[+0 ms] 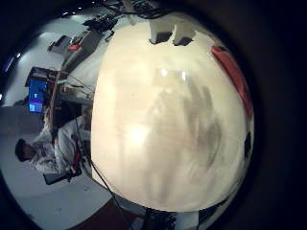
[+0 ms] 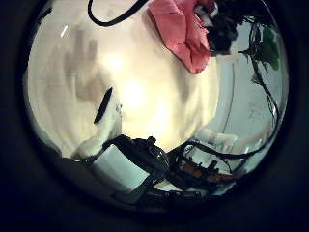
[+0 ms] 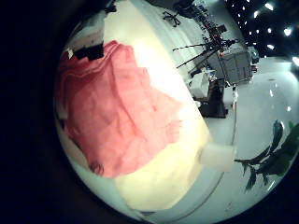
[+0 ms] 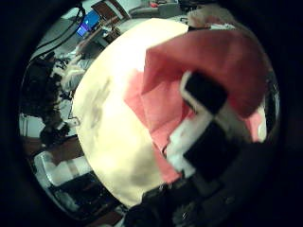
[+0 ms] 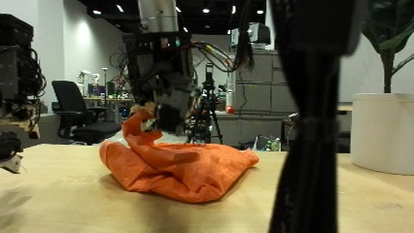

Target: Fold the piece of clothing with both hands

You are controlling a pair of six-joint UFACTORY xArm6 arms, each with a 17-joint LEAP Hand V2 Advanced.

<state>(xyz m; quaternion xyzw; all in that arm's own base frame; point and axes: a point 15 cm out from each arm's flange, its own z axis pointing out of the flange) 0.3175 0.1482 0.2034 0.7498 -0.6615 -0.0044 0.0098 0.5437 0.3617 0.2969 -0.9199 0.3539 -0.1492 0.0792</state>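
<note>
Spread across the frame, a pale wooden table (image 5: 51,184), bare on the near side. Heaped near its middle, crumpled and not yet squared up, the orange garment (image 5: 182,165), with one corner drawn up into a peak above the rest.

Hanging over that peak, a raised hand (image 5: 153,102), fingers curled into the lifted cloth. Not settled from the outside view alone which arm it belongs to. Judged to be the right hand (image 4: 204,132), since both its palm views are filled with cloth close by and its own fingers are bent onto a fold, pinching it.

Held well apart from the garment over bare tabletop, the left hand (image 2: 121,159), fingers loose and grasping nothing, with the cloth seen only at the far side of its view.

Risks from here, as a judgement: a one-handed lift of a bunched corner, likely to drag the whole heap along the table and not open it out. A shallow pinch on slack fabric, apt to slip free partway up. A late or off-centre grab by the idle hand, liable to catch two layers at once and lock a twist into the fold.
</note>
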